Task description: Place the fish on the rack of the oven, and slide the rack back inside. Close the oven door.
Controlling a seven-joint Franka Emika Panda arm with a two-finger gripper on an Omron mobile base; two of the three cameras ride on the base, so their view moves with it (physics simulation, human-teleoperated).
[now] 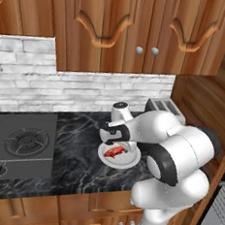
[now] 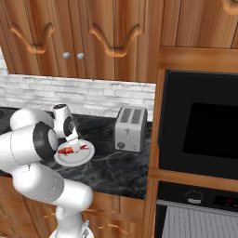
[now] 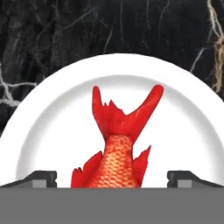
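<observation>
Resting on black marble counter (image 2: 116, 167), plate (image 3: 183, 109) holds fish (image 3: 116, 153); gripper (image 3: 112, 179) spread, seemingly untouching.

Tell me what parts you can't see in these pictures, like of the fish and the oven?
- Fish head: cut off at the bottom edge of the hand view; in the left base view the gripper covers part of the fish.
- Plate: part of its far side sits behind the gripper in the right base view.
- Oven: cut by the bottom edge of the right base view, so its door and rack can't be judged.
</observation>
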